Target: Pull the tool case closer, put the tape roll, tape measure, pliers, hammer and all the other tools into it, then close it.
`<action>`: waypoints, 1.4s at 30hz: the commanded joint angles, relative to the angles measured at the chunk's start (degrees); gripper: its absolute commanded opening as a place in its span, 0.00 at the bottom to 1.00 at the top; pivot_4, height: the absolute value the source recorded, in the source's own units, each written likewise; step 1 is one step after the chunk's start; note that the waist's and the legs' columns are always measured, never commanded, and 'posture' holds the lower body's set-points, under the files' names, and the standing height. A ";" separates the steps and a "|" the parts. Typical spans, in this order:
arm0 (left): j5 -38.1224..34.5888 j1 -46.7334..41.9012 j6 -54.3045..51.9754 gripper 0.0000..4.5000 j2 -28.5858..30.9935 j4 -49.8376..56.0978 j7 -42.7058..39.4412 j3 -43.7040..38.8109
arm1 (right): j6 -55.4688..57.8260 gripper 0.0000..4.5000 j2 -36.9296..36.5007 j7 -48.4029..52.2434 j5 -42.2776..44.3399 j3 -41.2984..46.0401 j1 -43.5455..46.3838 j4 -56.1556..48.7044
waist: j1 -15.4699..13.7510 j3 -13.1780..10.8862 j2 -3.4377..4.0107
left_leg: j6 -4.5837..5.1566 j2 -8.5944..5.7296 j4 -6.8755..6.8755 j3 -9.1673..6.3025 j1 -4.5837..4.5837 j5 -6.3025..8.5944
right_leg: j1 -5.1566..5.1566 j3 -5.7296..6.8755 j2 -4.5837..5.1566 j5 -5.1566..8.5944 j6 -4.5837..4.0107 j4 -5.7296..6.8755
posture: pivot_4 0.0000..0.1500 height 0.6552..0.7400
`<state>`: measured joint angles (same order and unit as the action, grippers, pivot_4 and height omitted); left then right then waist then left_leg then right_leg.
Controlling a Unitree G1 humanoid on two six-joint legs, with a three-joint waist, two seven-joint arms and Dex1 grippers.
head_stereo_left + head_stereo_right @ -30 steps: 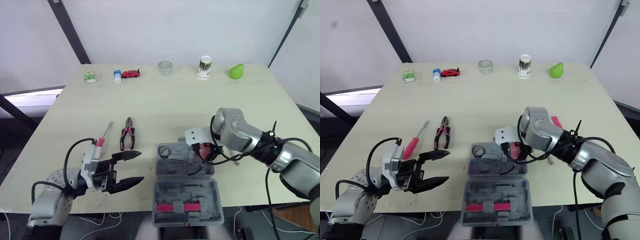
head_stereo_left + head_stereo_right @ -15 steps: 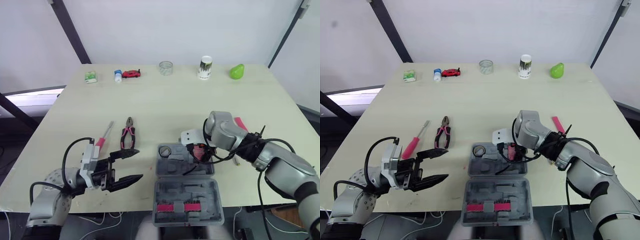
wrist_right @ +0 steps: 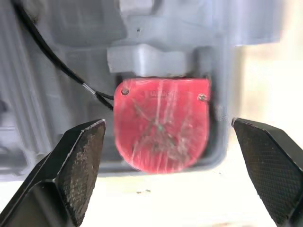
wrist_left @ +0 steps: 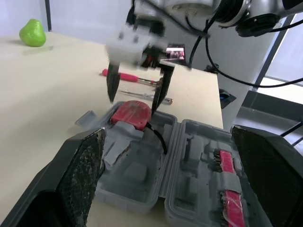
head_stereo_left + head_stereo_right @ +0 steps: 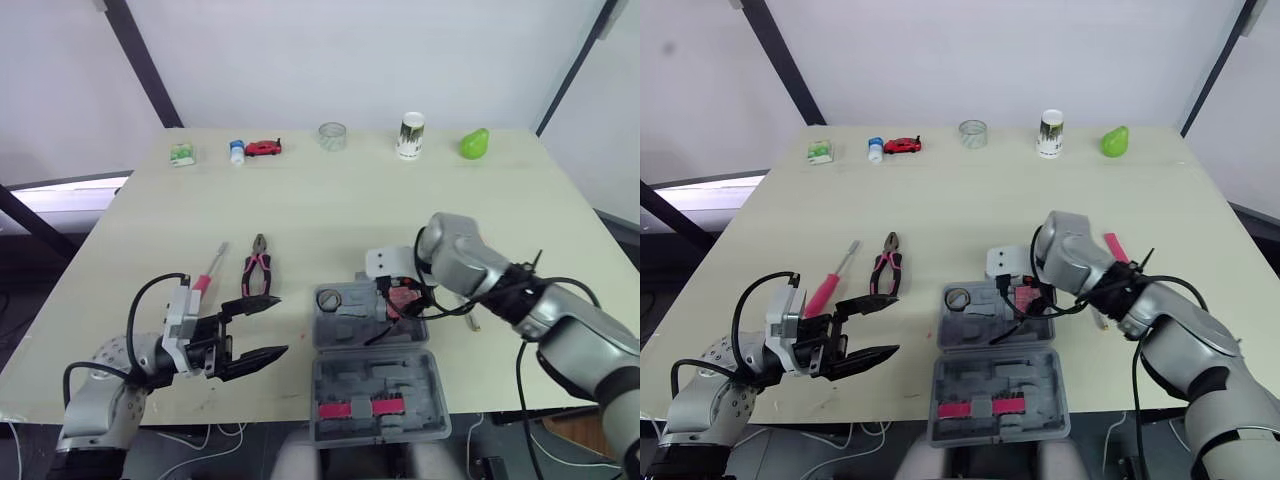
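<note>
The grey tool case [image 5: 345, 330] lies open at the table's front centre. A red tape measure [image 3: 161, 123] rests in its back right recess, and a tape roll [image 5: 330, 298] sits in the back left recess. My right gripper [image 4: 136, 99] hangs open just above the tape measure, fingers either side without touching it. My left gripper [image 5: 280, 325] is open and holds nothing, left of the case near the front edge. Red-handled pliers [image 5: 256, 270] and a red-handled screwdriver [image 5: 207, 275] lie on the table behind the left gripper.
A red-handled tool [image 5: 1114, 246] and a thin metal tool [image 5: 1100, 320] lie right of the case. Along the far edge stand a green pear [image 5: 473, 142], a cup [image 5: 410, 134], a glass [image 5: 331, 136], a toy car [image 5: 263, 148] and a small bottle [image 5: 236, 151].
The right arm stayed low over the case's back right corner. The left gripper has stayed where it was.
</note>
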<state>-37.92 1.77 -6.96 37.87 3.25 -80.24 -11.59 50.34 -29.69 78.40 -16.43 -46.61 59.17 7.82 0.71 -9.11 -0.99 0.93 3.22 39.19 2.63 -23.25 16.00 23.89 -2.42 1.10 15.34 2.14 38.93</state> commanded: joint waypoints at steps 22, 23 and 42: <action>-0.12 -3.52 -2.23 1.00 1.26 0.28 -1.31 0.49 | -24.72 0.38 0.97 -22.57 23.83 39.76 -37.47 -17.59 | 0.13 0.03 -0.05 | 0.00 0.00 0.03 0.01 -0.01 0.00 | -0.02 -0.08 -0.08 0.00 0.03 -0.01 | 1.00 1.00; -0.05 -3.65 -2.26 1.00 1.24 0.20 -1.43 0.53 | -25.15 0.38 0.84 -22.76 23.96 39.59 -37.65 -17.39 | 0.11 0.03 -0.05 | 0.00 0.00 0.02 0.00 -0.01 0.00 | -0.03 -0.08 -0.08 0.00 0.03 -0.01 | 1.00 1.00; 1.00 -4.59 -2.24 1.00 -0.23 -0.11 0.46 1.54 | -39.97 0.38 3.79 -30.50 18.16 34.42 -44.84 0.89 | 0.16 0.10 -0.16 | 0.00 0.00 0.00 0.10 0.41 0.00 | -0.40 -0.18 -0.10 0.00 0.03 -0.01 | 1.00 1.00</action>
<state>-36.62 -3.03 -9.45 37.71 3.11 -79.89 -9.50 10.29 -25.56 48.07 3.94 -10.30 15.91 5.71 0.87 -9.02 -1.15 0.93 3.23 39.19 2.72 -22.83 16.00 23.48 -2.60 1.01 15.34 2.17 38.92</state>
